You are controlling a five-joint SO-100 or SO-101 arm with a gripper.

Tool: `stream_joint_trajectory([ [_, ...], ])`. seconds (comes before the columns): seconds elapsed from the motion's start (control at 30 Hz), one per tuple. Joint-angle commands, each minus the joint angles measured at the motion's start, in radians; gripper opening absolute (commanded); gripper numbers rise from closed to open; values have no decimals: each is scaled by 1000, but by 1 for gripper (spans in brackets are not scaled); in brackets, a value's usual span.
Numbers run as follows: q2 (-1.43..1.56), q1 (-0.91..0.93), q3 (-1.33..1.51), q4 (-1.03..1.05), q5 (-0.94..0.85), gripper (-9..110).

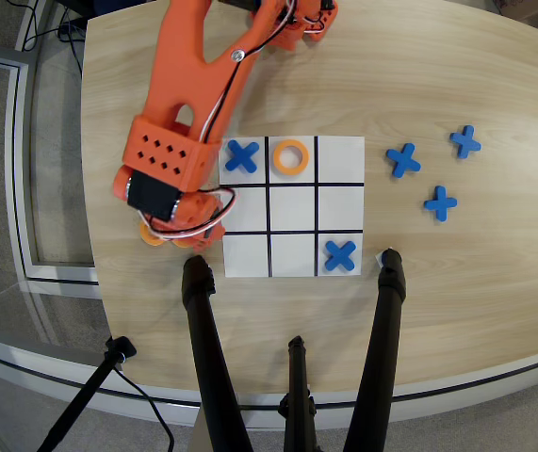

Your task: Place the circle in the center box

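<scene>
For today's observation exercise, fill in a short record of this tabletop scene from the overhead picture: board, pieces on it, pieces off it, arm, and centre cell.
board: nine-cell white board on a wooden table
pieces on board: blue cross top-left cell; orange ring top-middle cell; blue cross bottom-right cell
pieces off board: three blue crosses to the right; orange rings to the left, mostly hidden by the arm
arm: orange arm reaching over the rings on the left; fingertips hidden
center box: empty

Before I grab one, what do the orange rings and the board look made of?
The ring on the board looks like matte foam or soft plastic: thick, rounded edges, no glare. The board looks like flat white paper or thin card with printed black lines; I can't tell which.
</scene>
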Motion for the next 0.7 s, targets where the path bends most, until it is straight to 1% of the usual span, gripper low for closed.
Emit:
stream_joint_trajectory([
  [0.0,-40,28,-107,28,-15,21],
  [0.27,-167,57,-261,49,-35,22],
  [0.5,-207,34,-216,-15,-35,23],
  [0.67,-267,3,-250,-31,-11,23],
])
